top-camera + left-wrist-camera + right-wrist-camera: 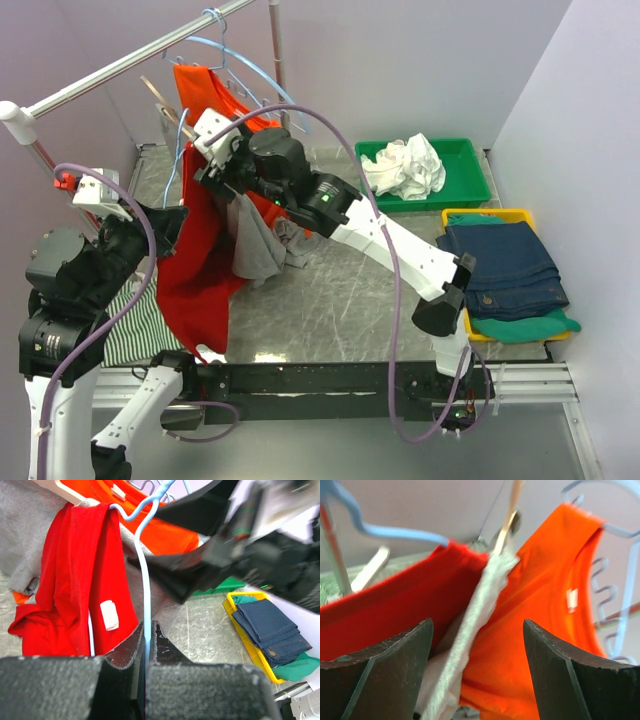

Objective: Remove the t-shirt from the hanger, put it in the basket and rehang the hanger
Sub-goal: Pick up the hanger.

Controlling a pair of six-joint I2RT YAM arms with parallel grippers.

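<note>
A grey marbled table [330, 300] carries the scene, and a metal clothes rail [120, 65] crosses above its far left corner. The long red cotton t-shirt [200, 270] hangs from the rack down past the table's near left edge. It is draped over one shoulder of a thin light-blue wire hanger [146, 590], and a white label shows on its inner side. Behind it hangs an orange t-shirt [200, 85], and a limp grey garment [255, 245] hangs just to the right of the red one.

At the far right sit a green plastic bin [470, 175] of white cloths and a yellow tray [490, 214] with folded navy jeans [510, 265]. A green-and-white striped cloth [140, 335] lies under the left arm.

The right gripper [477, 622] is up at the rack with its fingers spread wide and gripping nothing. Red fabric lies against its left finger, the grey cloth falls between the two, and the orange shirt is beside the right finger.

The left gripper [146, 630] is clamped tight on the hanger's lower wire, with the red shirt hanging just to the right of its fingers.
</note>
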